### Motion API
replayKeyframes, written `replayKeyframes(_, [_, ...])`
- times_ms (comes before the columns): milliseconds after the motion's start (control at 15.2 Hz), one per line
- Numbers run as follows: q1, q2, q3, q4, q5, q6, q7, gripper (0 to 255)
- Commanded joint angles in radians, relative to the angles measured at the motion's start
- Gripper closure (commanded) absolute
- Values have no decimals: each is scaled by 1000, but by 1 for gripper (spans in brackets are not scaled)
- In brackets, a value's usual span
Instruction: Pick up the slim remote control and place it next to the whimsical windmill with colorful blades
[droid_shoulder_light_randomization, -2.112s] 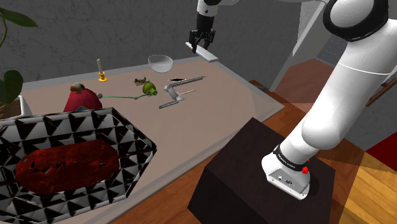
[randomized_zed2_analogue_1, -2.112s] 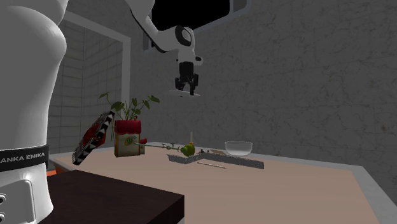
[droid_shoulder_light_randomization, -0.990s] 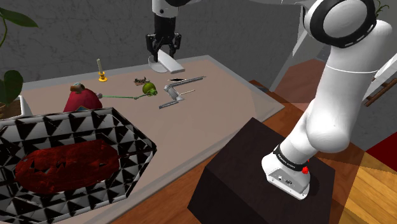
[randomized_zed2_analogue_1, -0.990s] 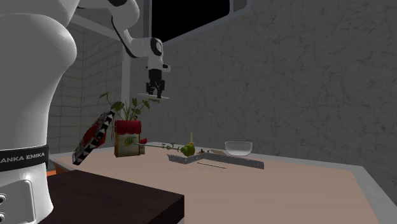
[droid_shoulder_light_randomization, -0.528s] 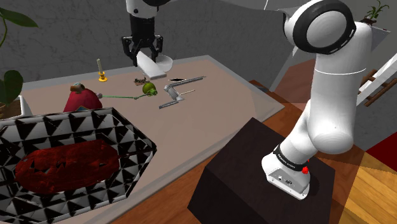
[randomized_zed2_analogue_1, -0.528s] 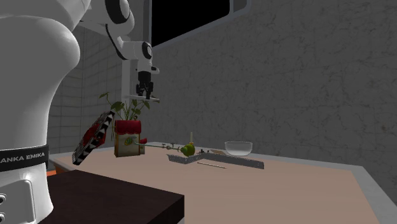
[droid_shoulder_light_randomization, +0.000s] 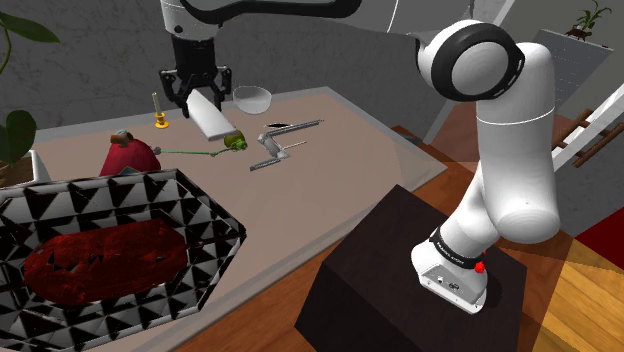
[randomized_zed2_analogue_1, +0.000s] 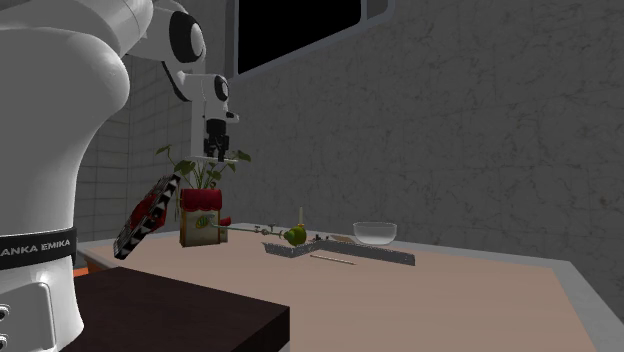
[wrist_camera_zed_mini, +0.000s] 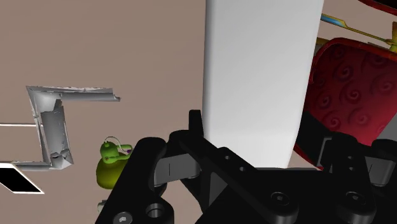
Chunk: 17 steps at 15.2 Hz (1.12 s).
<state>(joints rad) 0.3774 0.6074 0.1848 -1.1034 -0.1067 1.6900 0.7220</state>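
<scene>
Gripper (droid_shoulder_light_randomization: 196, 88) clamped on one end of the slim remote control (droid_shoulder_light_randomization: 213, 117), drawn plain white. The wrist view shows the fingers pinching the flat slab, with the rest of the remote control (wrist_camera_zed_mini: 257, 70) sticking out ahead of them. It is held high, touching nothing, most likely so it passes over the clutter below. The carry looks well along and the put-down is not yet done. The remote control hangs over the far part of the surface (droid_shoulder_light_randomization: 330, 170), slanting down from the gripper, in line with the yellow candlestick (droid_shoulder_light_randomization: 158, 112) and the green figure (droid_shoulder_light_randomization: 235, 140). The red swirl-patterned object (droid_shoulder_light_randomization: 128, 157) I take for the windmill. It stands near the surface's far edge toward the shoulder view's left, just behind the far rim of the black-and-white patterned tray (droid_shoulder_light_randomization: 215, 215) that fills the near left corner. In the wrist view the windmill (wrist_camera_zed_mini: 347, 89) sits just beside the remote control on one side, with the green figure (wrist_camera_zed_mini: 113, 164) and a grey metal bracket (wrist_camera_zed_mini: 54, 124) on the other. So the gripper is near the target but above it and off to the side. A thin green rod (droid_shoulder_light_randomization: 185, 151) lies between the windmill and the green figure, so the drop needs a bare patch beside the windmill or the remote control may land on the rod. A white bowl (droid_shoulder_light_randomization: 252, 97) sits at the far edge, well clear of this. In the second exterior view the gripper (randomized_zed2_analogue_1: 215, 152) hangs well above the surface.
</scene>
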Motion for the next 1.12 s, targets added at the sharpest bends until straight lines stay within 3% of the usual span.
replayKeyframes(0, [-2, -8, 1, -41, 0, 33, 3, 255])
replayKeyframes(1056, [-11, 13, -4, -222, -6, 235, 12, 255])
